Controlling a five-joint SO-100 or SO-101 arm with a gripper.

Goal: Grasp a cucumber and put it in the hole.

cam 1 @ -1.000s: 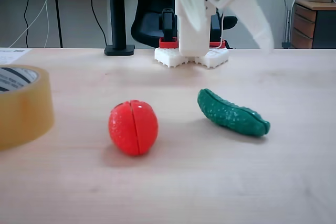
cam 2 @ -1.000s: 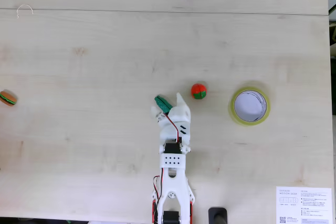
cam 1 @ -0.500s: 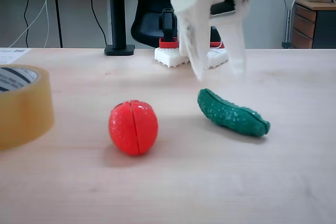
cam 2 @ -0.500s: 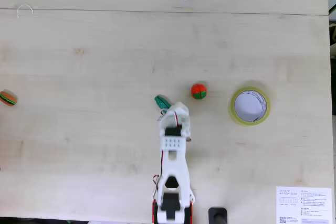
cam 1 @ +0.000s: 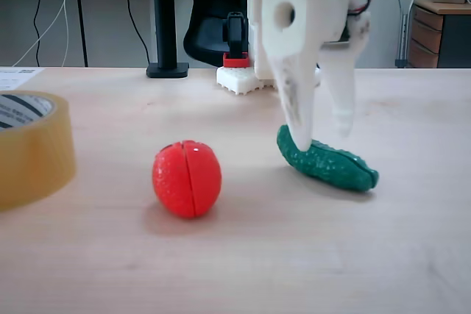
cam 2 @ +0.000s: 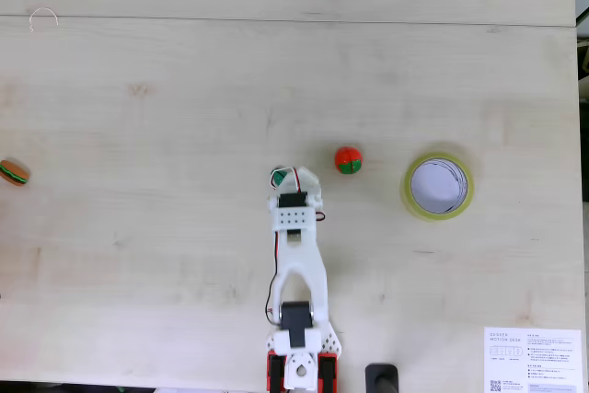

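Observation:
The dark green cucumber (cam 1: 330,163) lies on the wooden table to the right of centre in a fixed view. My white gripper (cam 1: 324,136) points straight down over its left half, open. One fingertip (cam 1: 303,140) overlaps the cucumber's left end, while the other hangs just above its middle. From above, my gripper (cam 2: 293,177) covers most of the cucumber (cam 2: 278,175), of which a green end peeks out. The tan tape roll (cam 2: 410,194) lies flat to the right with its hole (cam 2: 438,184) facing up. It also stands at the left edge as the tape roll (cam 1: 33,156).
A red toy strawberry (cam 1: 187,179) lies left of the cucumber, between it and the tape roll, also seen from above as the strawberry (cam 2: 347,159). A small toy burger (cam 2: 13,172) sits at the far left edge. A printed sheet (cam 2: 532,359) lies at the bottom right.
My gripper has come down and forward from above the table, and its open fingers now stand over the cucumber. The cucumber, strawberry and tape roll have not moved.

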